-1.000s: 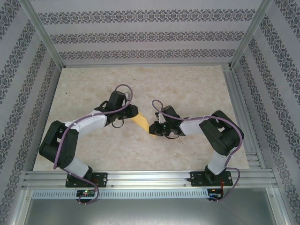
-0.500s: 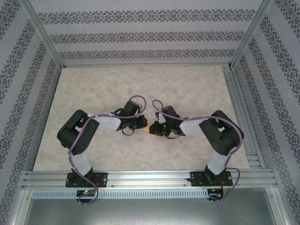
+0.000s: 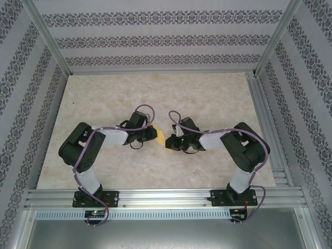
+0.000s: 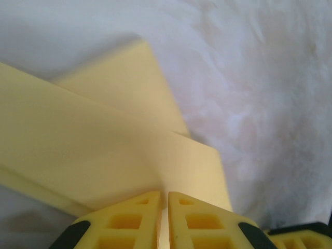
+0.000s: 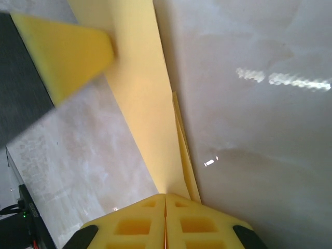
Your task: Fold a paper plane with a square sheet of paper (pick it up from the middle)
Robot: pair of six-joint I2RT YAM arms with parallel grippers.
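My arms reach low over the tabletop (image 3: 207, 93), elbows out, wrists facing. My left gripper (image 4: 167, 196) is over the folded yellow paper (image 3: 162, 138), and my right gripper pinches an end of it.

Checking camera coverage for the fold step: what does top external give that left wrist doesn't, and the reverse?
Top external: the right gripper facing the left gripper over the table, with the paper a mere yellow sliver between them. Left wrist: the paper's overlapping folded layers, with the nearly shut jaws over them. Both: paper, left gripper, pale table.
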